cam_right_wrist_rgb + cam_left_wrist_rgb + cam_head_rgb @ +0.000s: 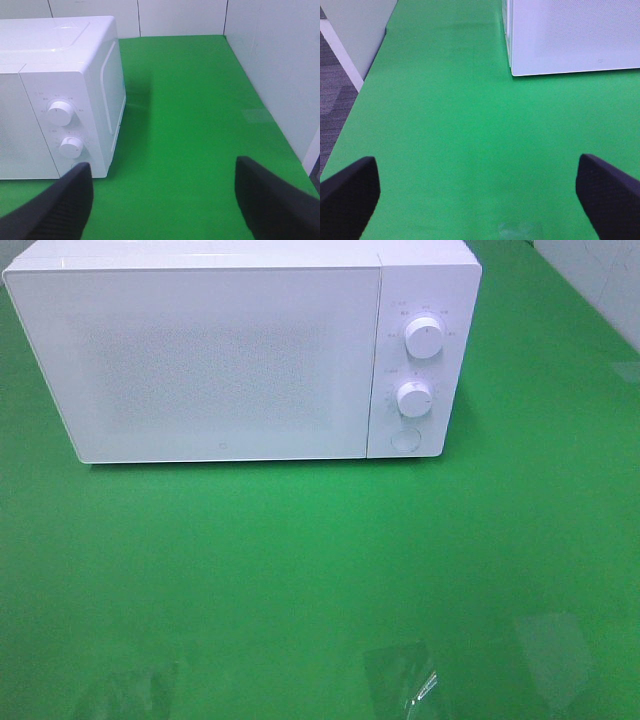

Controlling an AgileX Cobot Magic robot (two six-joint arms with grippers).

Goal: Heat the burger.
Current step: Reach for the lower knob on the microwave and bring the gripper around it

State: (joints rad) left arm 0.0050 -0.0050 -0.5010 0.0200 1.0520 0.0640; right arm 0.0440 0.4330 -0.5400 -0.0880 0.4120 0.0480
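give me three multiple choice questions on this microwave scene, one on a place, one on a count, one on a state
1. In the high view, on which side of the microwave front is the control panel?
A left
B right
C along the top

2. How many dials does the panel carry?
A one
B two
C four

3. How does the microwave door stand?
A shut
B half open
C wide open

Answers:
1 B, the panel stands to the right of the door.
2 B, an upper dial and a lower dial sit above a flat round button.
3 A, the door lies flush with the panel and shows no gap.
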